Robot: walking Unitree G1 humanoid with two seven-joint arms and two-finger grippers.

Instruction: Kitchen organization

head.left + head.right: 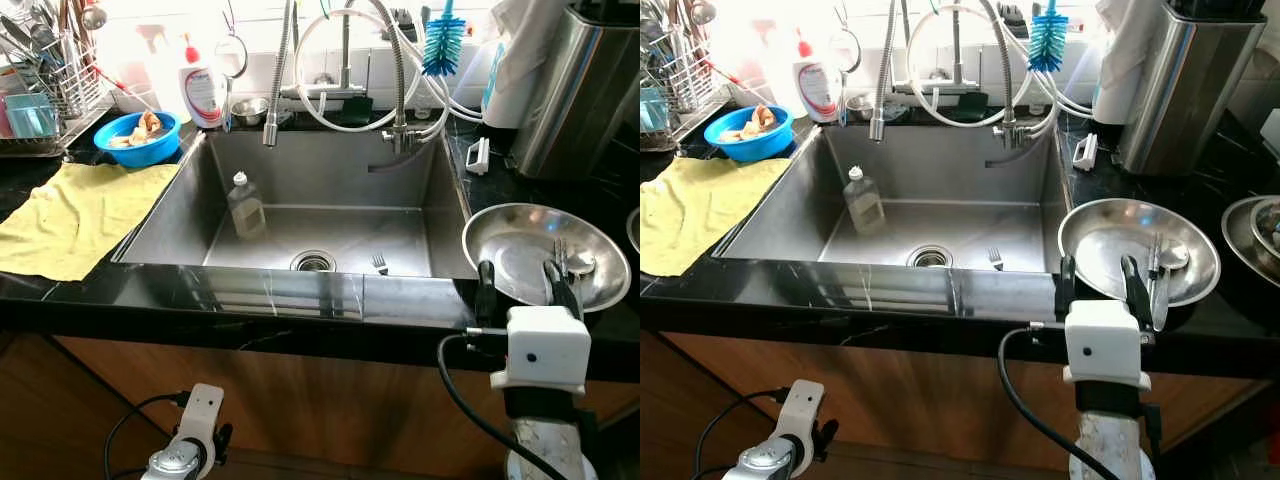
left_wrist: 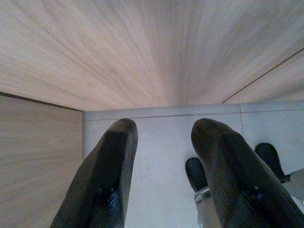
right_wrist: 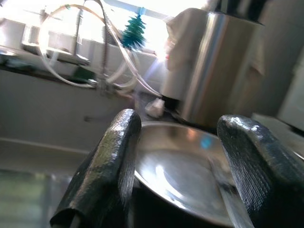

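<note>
One right gripper [image 1: 1098,278], one steel bowl [image 1: 1102,232].

No words, brand names or numbers are showing clearly enough to read. The white dish soap bottle [image 1: 201,88], standing at the counter's back edge just beside the sink's far left corner, is carrying a red and white label (its print is blurring into shapes, not letters).
</note>
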